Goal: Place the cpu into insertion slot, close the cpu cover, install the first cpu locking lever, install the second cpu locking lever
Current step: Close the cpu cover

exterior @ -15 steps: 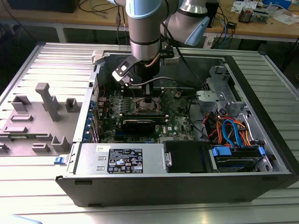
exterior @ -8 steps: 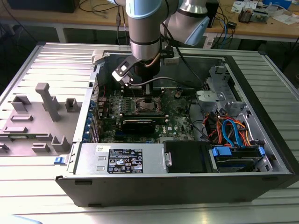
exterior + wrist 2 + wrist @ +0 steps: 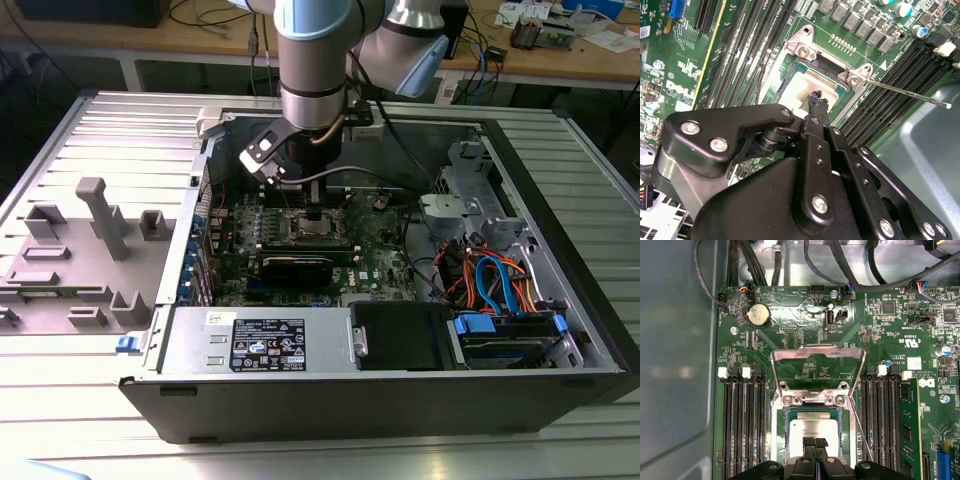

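I see the black hand (image 3: 815,442) with its fingers pressed together, gripping nothing, its tips at the flat square silvery-grey cpu (image 3: 811,428). The cpu lies in the square metal-rimmed insertion slot (image 3: 785,435) on the green circuit board (image 3: 790,335). The thin silvery cpu cover (image 3: 817,352) stands swung open.

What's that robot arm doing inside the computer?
The arm is reaching into an open computer case. Its gripper is down at the slot, fingers shut, right over the cpu, which lies in the slot. The cover is flipped open and a thin lever sticks out to the side, so nothing is locked down yet.
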Controlling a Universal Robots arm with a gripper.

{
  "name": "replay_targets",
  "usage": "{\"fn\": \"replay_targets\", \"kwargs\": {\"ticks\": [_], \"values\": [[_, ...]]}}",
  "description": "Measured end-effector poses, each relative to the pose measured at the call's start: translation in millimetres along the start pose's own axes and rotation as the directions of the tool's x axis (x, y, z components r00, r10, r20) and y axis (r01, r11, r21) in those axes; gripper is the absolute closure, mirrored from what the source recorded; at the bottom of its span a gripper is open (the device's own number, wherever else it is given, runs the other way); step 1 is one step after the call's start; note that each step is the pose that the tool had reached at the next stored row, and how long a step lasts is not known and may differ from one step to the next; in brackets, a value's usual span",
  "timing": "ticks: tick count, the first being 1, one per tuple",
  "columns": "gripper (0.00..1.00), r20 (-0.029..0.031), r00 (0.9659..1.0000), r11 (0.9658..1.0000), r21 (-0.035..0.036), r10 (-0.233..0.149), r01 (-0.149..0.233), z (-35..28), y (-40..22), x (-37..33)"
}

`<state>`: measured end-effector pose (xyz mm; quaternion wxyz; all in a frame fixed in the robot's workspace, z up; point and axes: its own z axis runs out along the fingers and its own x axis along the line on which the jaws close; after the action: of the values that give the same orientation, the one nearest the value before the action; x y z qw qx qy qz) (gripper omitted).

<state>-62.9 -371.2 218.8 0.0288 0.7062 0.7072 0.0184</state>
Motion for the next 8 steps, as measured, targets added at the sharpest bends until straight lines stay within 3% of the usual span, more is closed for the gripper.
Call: {"fn": "replay_targets", "kwargs": {"ticks": [8], "values": [[0.89,-0.0015,0.9996,0.9996,-0.0002,-0.028,0.028,1.7,2.6,0.0]]}}
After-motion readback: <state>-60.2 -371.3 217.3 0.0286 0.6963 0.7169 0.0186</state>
